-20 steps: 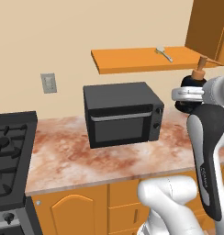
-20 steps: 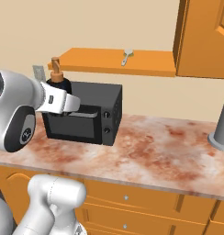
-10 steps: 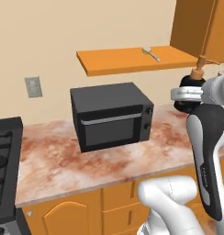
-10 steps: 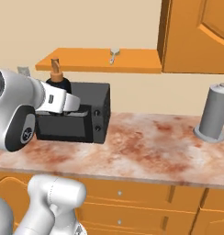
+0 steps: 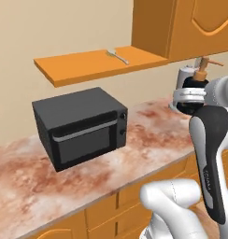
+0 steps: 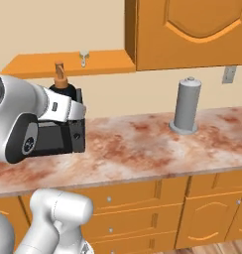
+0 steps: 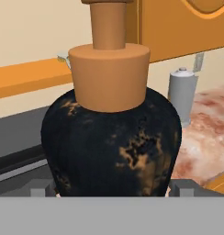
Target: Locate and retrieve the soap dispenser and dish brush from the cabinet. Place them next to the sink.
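Note:
The soap dispenser (image 7: 111,137), a squat black bottle with an orange-copper pump top, stands upright between my fingers (image 7: 40,187). My gripper (image 7: 111,186) is shut on it, holding it in the air above the counter, in front of the microwave. From the base views the soap dispenser (image 5: 194,84) (image 6: 63,90) sits in the hand just below shelf height. The dish brush (image 5: 117,56) (image 6: 84,56) lies on the cabinet's open orange shelf (image 5: 78,66) (image 6: 38,65). The sink is out of view.
A black microwave (image 5: 81,126) (image 6: 56,141) stands on the marbled counter (image 6: 143,144) under the shelf. A tall grey cylinder (image 6: 186,106) (image 5: 182,77) stands on the counter to the right. The darker upper cabinet (image 6: 187,30) hangs above it, with a wall outlet (image 6: 228,74) beyond.
Both base views have shifted: the base has turned to the right, so the stove has slid out and the grey cylinder has come fully into view. The bottle stays in my grip.

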You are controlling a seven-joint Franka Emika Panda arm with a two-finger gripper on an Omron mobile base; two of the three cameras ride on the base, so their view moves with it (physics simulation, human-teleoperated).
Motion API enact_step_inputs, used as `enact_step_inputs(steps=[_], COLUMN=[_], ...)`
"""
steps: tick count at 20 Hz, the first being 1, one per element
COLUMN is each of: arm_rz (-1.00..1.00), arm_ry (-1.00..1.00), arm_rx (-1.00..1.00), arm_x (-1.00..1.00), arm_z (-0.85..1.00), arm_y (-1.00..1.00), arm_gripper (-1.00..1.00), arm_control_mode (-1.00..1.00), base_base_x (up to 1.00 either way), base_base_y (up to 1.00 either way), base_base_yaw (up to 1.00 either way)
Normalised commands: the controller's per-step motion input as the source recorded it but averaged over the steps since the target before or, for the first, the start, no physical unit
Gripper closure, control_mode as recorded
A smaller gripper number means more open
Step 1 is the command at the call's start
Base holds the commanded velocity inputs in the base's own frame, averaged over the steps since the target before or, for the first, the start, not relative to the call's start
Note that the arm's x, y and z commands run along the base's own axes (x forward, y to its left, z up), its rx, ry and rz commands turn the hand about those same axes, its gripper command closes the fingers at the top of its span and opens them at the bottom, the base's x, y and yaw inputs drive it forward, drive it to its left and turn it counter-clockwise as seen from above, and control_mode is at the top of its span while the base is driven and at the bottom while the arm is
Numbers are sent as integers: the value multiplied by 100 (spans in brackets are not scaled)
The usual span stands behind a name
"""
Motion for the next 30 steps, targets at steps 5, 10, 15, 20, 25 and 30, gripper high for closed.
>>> enact_step_inputs(steps=[5, 10, 15, 20, 25, 30], arm_rz=[0, 0, 0, 0, 0, 0], arm_ry=[0, 0, 0, 0, 0, 0], arm_rx=[0, 0, 0, 0, 0, 0], arm_x=[0, 0, 0, 0, 0, 0], arm_z=[0, 0, 0, 0, 0, 0], arm_y=[0, 0, 0, 0, 0, 0], arm_gripper=[100, 100, 100, 100, 100, 100], arm_control_mode=[100, 100, 100, 100, 100, 100], base_base_x=[0, 0, 0, 0, 0, 0], base_base_y=[-1, 0, 0, 0, 0, 0], base_base_yaw=[-45, -48, -49, -48, -49, -50])
